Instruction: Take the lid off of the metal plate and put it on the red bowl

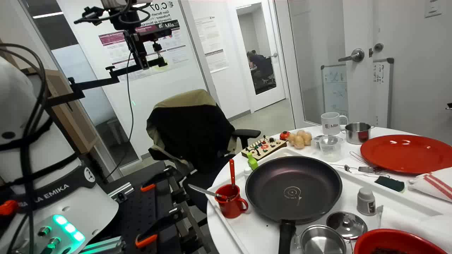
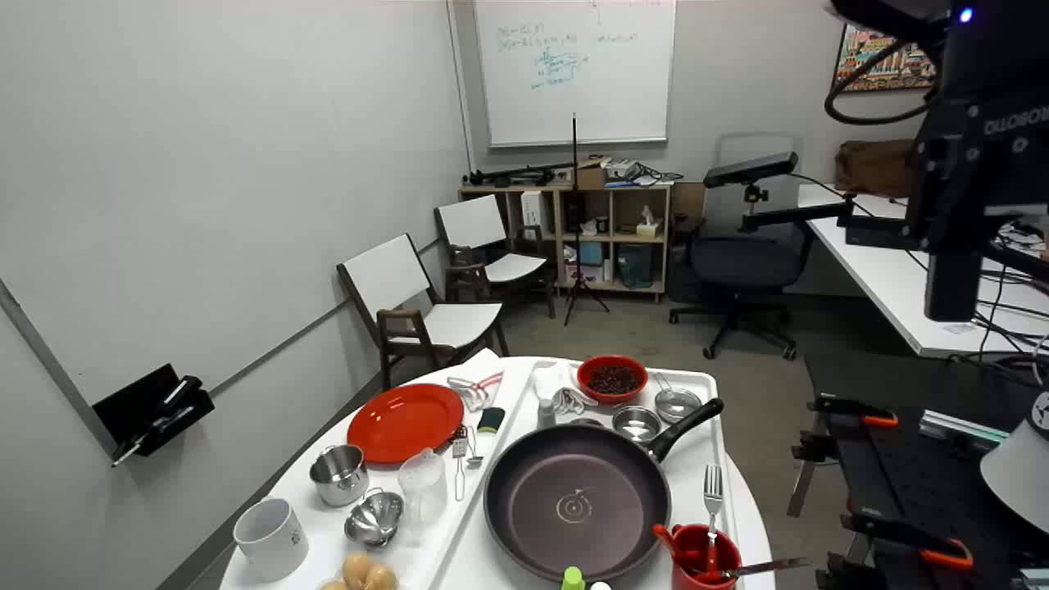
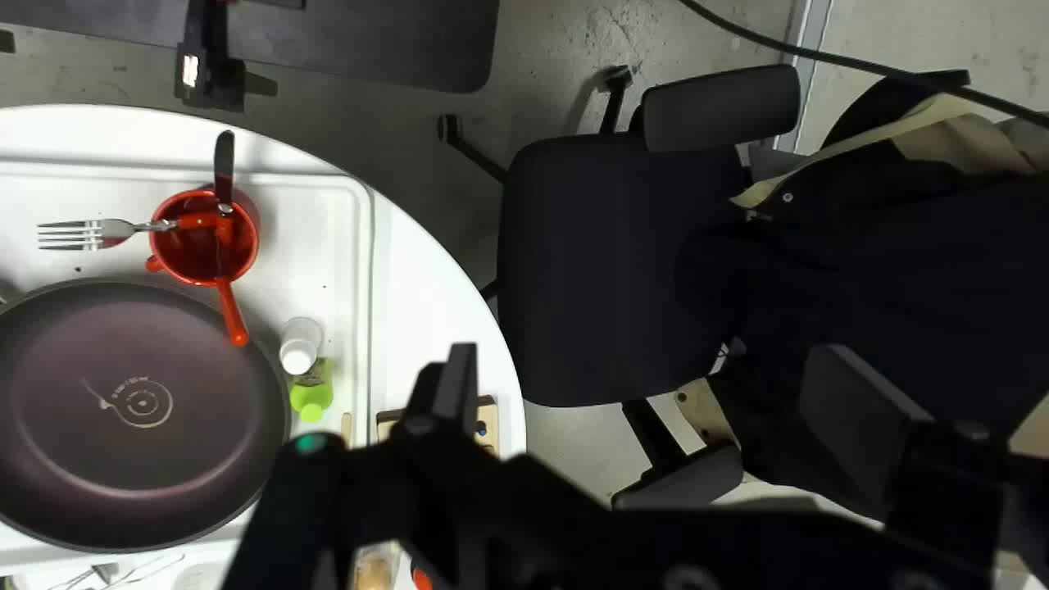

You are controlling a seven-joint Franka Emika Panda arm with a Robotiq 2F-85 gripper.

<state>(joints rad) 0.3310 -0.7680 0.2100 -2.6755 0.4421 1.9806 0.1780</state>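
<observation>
I have the gripper (image 3: 646,352) high above the surface (image 3: 426,311), well apart from everything on it. The fingers (image 3: 856,406) stand wide apart, and in the wrist view I look down between them at a black chair (image 3: 606,270) beside the rounded edge.

The metal lid (image 1: 348,225) lies within the tray (image 3: 307,238). In an exterior view I find it between the grey bottle (image 1: 366,201) and the metal pot (image 1: 319,243), with the red bowl (image 2: 613,399) near it. I cannot tell whether the lid sits on a plate or straight on the tray. The bowl is uncovered, and I can see its dark contents (image 2: 613,379) in both exterior views.

The black frying pan (image 3: 139,410) takes up much of the tray, its handle running past the pot. Near the pan stands the red mug (image 1: 229,208), with a fork (image 3: 90,233) and a knife (image 3: 223,160) leaning out over its rim. By the pan's edge I also see a green bottle (image 3: 315,389) and a white bottle (image 3: 301,348) side by side. Outside the tray a large red plate (image 1: 406,153) lies flat, a small steel pot (image 1: 357,134) between it and an upright white mug (image 1: 330,124).
</observation>
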